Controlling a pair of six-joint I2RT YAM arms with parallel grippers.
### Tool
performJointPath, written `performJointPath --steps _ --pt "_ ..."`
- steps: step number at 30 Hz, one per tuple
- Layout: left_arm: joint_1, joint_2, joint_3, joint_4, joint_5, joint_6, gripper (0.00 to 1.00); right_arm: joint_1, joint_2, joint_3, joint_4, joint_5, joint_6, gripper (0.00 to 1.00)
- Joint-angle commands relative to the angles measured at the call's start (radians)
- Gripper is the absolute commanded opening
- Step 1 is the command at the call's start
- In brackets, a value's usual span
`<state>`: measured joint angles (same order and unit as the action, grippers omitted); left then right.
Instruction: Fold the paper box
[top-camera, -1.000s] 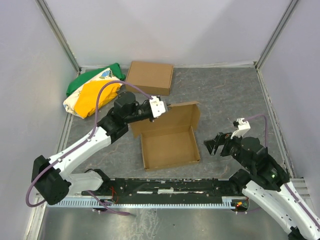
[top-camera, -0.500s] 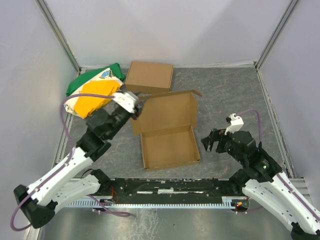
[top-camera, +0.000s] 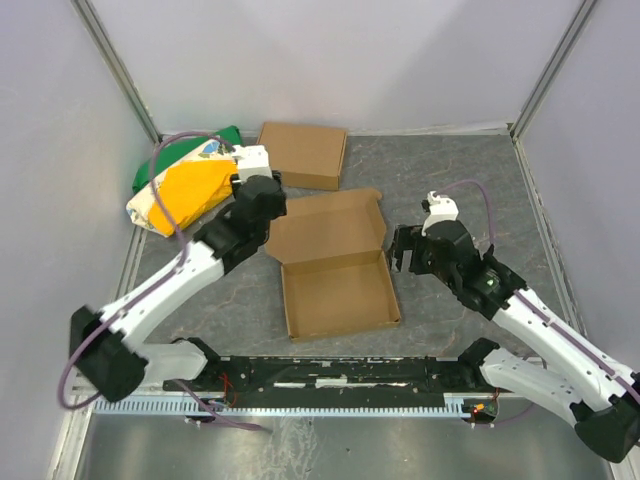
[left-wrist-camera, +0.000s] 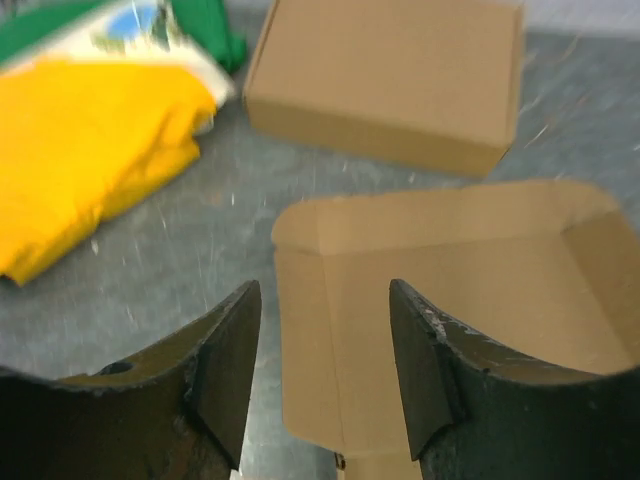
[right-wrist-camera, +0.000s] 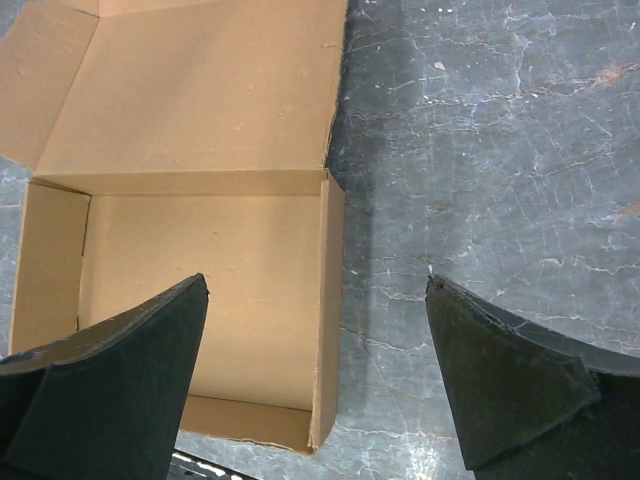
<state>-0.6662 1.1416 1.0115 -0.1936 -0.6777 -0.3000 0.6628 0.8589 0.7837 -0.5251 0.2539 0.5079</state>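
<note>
Brown cardboard paper box (top-camera: 335, 270) at the centre of the top view, resting on the grey, marbled worktop (top-camera: 460, 190); shallow tray in the lower half with walls raised and mouth facing up, lid thrown open toward the upper edge of the frame, hinged along the tray's far wall. Small side flaps at both ends of the lid, the left one splayed outward in the right wrist view. Left hand (top-camera: 265, 198) at the lid's upper-left corner, left of centre in the top view; fingers (left-wrist-camera: 225, 350) apart in the left wrist view, gripping nothing, with the lid's corner seen in the gap beyond them; contact with the cardboard not discernible. Right hand (top-camera: 405, 248) just right of the box, level with the hinge line; fingers (right-wrist-camera: 120, 370) spread wide in the right wrist view, gripping nothing, straddling the tray's right wall from above, with bare worktop under the right finger. Second, ready-made brown box (top-camera: 300, 155), closed, at upper centre of the top view, beyond the lid and apart from it. Green, yellow and white bag (top-camera: 185, 185) at upper left, beside that closed box and behind the left arm.
</note>
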Motion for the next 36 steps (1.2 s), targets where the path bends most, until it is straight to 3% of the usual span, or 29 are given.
performJointPath --steps 1,3,5,9,14,21,28,36 --pt "0.075 0.165 0.199 -0.346 0.010 -0.260 0.61 -0.001 0.006 0.028 0.026 0.022 0.035 0.91" --pt "0.168 0.214 0.234 -0.399 0.136 -0.354 0.61 -0.002 0.025 0.002 0.034 -0.010 0.052 0.67" --pt "0.281 0.239 0.214 -0.393 0.297 -0.403 0.61 -0.001 0.078 -0.009 0.016 -0.014 0.052 0.59" --pt "0.356 0.265 0.150 -0.340 0.365 -0.441 0.62 -0.009 0.174 -0.048 0.061 -0.047 0.054 0.72" --pt "0.359 0.277 0.059 -0.210 0.456 -0.474 0.60 -0.078 0.254 -0.023 0.140 -0.076 0.074 0.74" --pt "0.360 0.329 0.070 -0.205 0.441 -0.464 0.57 -0.254 0.457 0.236 0.089 -0.263 -0.005 0.73" --pt "0.358 0.426 0.165 -0.273 0.434 -0.414 0.56 -0.266 0.722 0.524 -0.031 -0.338 -0.101 0.73" --pt "0.353 0.495 0.236 -0.311 0.475 -0.385 0.54 -0.268 0.887 0.666 -0.089 -0.337 -0.113 0.70"
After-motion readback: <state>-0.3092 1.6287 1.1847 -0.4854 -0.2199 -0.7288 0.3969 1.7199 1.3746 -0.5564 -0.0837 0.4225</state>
